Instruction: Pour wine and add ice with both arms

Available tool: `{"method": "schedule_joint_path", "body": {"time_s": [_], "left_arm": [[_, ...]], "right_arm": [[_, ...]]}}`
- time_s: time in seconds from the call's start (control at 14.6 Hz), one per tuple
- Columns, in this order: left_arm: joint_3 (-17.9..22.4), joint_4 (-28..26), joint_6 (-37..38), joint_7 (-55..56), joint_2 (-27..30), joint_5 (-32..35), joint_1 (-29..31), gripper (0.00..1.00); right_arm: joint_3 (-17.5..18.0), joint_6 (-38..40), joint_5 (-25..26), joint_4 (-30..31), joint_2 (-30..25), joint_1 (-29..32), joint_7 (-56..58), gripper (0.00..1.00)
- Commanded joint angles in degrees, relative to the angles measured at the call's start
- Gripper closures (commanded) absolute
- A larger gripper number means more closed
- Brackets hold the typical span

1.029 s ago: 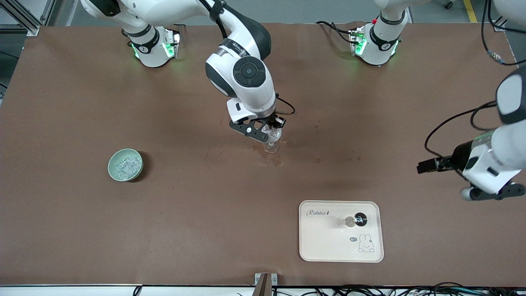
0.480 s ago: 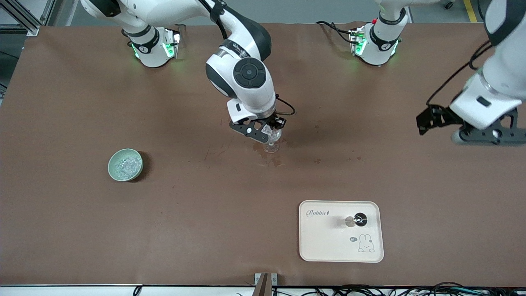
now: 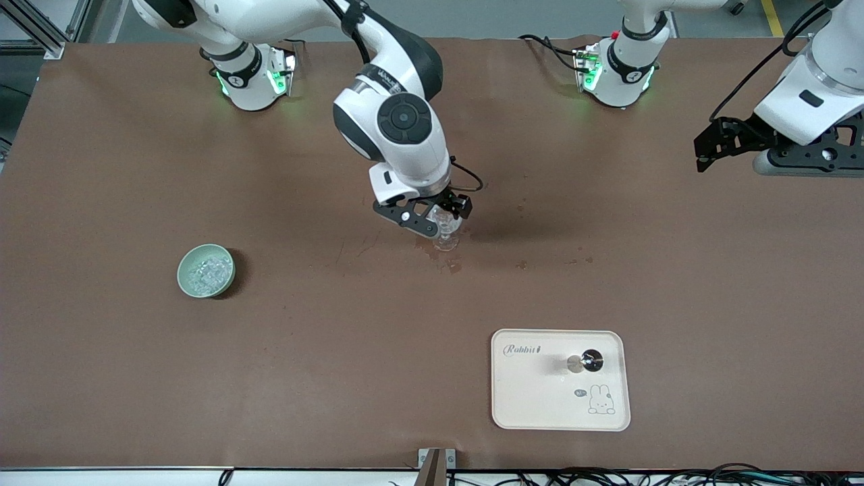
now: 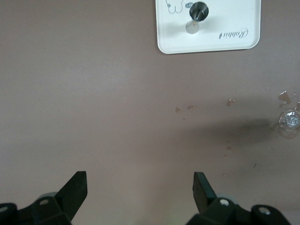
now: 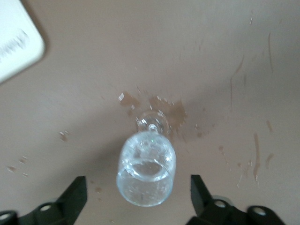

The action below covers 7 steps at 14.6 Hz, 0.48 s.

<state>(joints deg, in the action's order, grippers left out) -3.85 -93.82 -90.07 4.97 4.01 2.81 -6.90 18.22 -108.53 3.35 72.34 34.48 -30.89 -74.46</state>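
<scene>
A clear stemmed glass (image 3: 447, 235) stands upright mid-table on a wet, stained patch. My right gripper (image 3: 442, 217) is over it, open, with one finger on each side of the glass's bowl (image 5: 146, 176) and not touching it. In the right wrist view the gripper (image 5: 138, 187) holds nothing. The ice (image 3: 206, 272) lies in a pale green bowl (image 3: 183, 268) toward the right arm's end. My left gripper (image 3: 703, 150) hangs high over the left arm's end of the table, open and empty, as the left wrist view (image 4: 140, 183) also shows.
A cream tray (image 3: 540, 398) with a rabbit print lies nearer the front camera than the glass. On it stand a small black round stopper (image 3: 592, 360) and a small silver piece (image 3: 575, 364). The tray (image 4: 234, 28) and the glass (image 4: 289, 120) show in the left wrist view.
My left arm has swung up and back toward its base, away from the tray's end. My right gripper has stayed around the glass, shifting only slightly.
</scene>
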Motion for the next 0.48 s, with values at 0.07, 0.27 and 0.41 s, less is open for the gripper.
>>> {"method": "schedule_joint_path", "body": {"time_s": [0.07,0.27,0.41], "left_arm": [[-0.02,-2.6,-1.15,-0.05,2.32,-0.52,-0.13,0.0],[-0.02,-1.54,-1.16,-0.05,1.88,-0.61,0.22,0.0],[-0.02,-1.54,-1.24,-0.05,1.88,-0.61,0.22,0.0]], "right_arm": [[0.59,2.79,6.65,0.96,-8.09,5.82,0.37,0.0],[0.94,8.21,6.84,1.05,-14.33,14.86,7.88,0.0],[1.12,13.76,6.75,1.05,-17.85,19.96,14.75,0.0]]}}
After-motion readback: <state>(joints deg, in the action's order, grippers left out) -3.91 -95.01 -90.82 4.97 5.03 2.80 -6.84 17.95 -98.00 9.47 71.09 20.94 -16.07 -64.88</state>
